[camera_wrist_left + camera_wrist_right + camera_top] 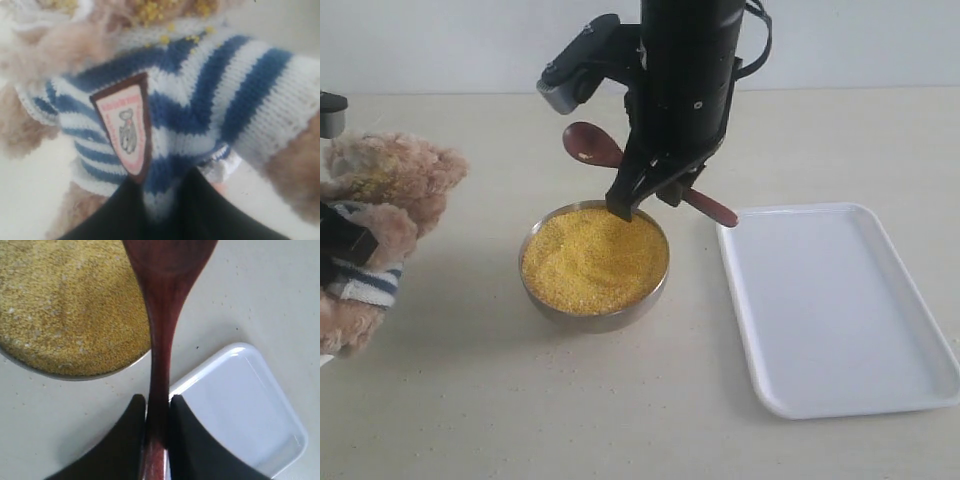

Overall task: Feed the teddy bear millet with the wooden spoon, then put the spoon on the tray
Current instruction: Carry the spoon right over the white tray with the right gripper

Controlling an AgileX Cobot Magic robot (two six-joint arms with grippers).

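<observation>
The teddy bear (pixel 380 215) sits at the far left edge, with yellow grains on its face and striped shirt (pixel 200 100). My left gripper (pixel 162 200) is shut on the shirt's hem, below the chest badge (pixel 125 130). The millet (pixel 595 258) fills a round metal bowl (pixel 590 318) in the middle. My right gripper (pixel 650 195) hangs over the bowl's far rim, shut on the handle of the wooden spoon (pixel 592 145). The spoon's bowl points left and looks empty. In the right wrist view, the fingers (pixel 127 440) clamp the spoon (pixel 162 315). The white tray (pixel 840 310) lies empty at right.
A few loose grains are scattered on the beige table (pixel 470 400) around the bowl. The right arm's black body (pixel 685 70) rises above the bowl at the back. A dark part of the left arm (pixel 345 240) crosses the bear.
</observation>
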